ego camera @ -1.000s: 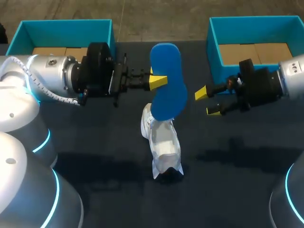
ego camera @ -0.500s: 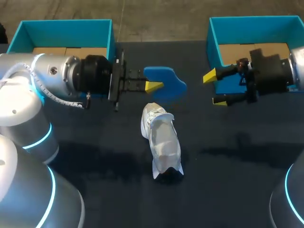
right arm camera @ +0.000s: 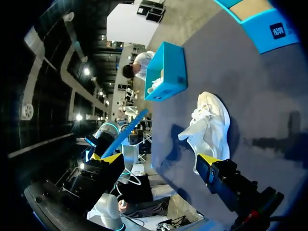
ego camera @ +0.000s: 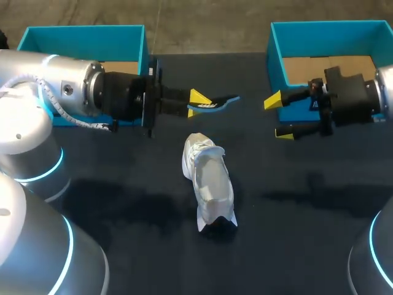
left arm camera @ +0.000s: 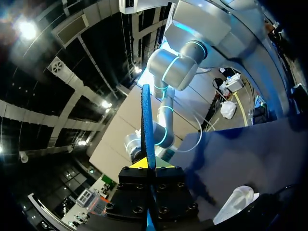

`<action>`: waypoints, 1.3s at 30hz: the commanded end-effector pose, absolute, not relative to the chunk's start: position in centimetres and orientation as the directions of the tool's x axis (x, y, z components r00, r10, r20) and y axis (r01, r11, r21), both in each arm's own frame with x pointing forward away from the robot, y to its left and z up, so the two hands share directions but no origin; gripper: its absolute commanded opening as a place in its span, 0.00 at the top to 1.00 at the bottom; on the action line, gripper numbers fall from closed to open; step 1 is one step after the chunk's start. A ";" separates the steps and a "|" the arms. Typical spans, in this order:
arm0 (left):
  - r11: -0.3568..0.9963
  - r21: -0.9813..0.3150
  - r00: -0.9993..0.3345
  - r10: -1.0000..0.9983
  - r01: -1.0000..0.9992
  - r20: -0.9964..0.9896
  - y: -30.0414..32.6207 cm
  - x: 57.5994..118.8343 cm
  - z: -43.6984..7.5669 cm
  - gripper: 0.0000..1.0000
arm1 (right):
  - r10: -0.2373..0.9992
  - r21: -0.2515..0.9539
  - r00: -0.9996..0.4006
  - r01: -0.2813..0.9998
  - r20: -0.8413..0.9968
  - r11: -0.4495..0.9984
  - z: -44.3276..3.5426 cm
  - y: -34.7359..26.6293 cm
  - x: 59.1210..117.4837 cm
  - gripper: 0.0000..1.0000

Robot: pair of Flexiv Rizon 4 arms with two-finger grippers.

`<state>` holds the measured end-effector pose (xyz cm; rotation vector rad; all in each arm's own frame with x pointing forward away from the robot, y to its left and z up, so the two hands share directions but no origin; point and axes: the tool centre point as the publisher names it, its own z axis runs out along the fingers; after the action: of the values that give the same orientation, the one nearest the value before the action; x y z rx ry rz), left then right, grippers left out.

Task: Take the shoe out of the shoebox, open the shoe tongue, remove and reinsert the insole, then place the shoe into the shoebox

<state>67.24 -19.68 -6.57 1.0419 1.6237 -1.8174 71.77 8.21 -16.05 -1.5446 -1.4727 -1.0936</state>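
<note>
White sneaker (ego camera: 209,187) lies free on the dark desk (ego camera: 123,184) in your head view, near the middle, with neither arm touching it; behind it your left pincer (ego camera: 198,103) is clamped on the blue insole (ego camera: 216,103), held edge-on above the desk and clear of the shoe; your right pincer (ego camera: 278,117) stands wide and empty just in front of the right teal shoebox (ego camera: 274,61); the left teal shoebox (ego camera: 83,29) sits behind your left arm.

From your left wrist, the insole (left arm camera: 147,120) shows as a thin blue blade rising from between the narrowed fingers of the left pincer (left arm camera: 148,166); the sneaker (left arm camera: 236,204) lies on the desk (left arm camera: 250,149) beside and below it.

From your right wrist, the right pincer (right arm camera: 156,159) gapes wide with nothing between its yellow tips; the sneaker (right arm camera: 209,125) lies ahead of it on the desk (right arm camera: 260,96); beyond, you see the insole (right arm camera: 130,130) slanting up, and the left teal shoebox (right arm camera: 168,72) farther off.
</note>
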 end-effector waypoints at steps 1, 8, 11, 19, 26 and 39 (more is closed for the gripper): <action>-0.176 -0.604 -0.590 0.129 0.777 -0.797 -19.8 67.2 -6.6 1.00 | 0.374 0.059 -0.025 0.995 0.927 -0.077 -16.0 8.7 72.2 0.00; -0.155 -0.330 -0.320 0.084 0.931 -0.944 -19.8 68.0 -9.2 1.00 | 0.365 0.073 -0.037 0.994 0.930 -0.086 -15.6 8.8 72.5 0.00; -0.129 -0.271 -0.265 0.062 0.954 -0.962 -19.9 68.4 -9.7 1.00 | 0.364 0.076 -0.040 0.993 0.930 -0.085 -15.5 8.9 72.6 0.00; -0.092 -0.139 -0.128 0.114 0.986 -0.985 -20.0 68.9 -11.4 1.00 | 0.350 0.107 -0.067 0.990 0.934 -0.096 -14.7 9.3 72.7 0.00; -0.105 -0.019 -0.002 0.161 0.994 -0.987 -21.0 68.8 -13.0 1.00 | 0.312 0.127 -0.096 0.989 0.945 -0.081 -14.5 10.1 73.0 0.00; -0.130 0.013 0.033 0.156 0.991 -0.987 -23.3 68.8 -13.9 1.00 | 0.267 0.128 -0.123 0.992 0.956 -0.002 -14.9 13.2 73.6 0.00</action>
<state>68.17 -22.17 -13.57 1.4345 1.2510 -1.2019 72.37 12.11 -14.54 -1.3701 -1.4901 -1.1909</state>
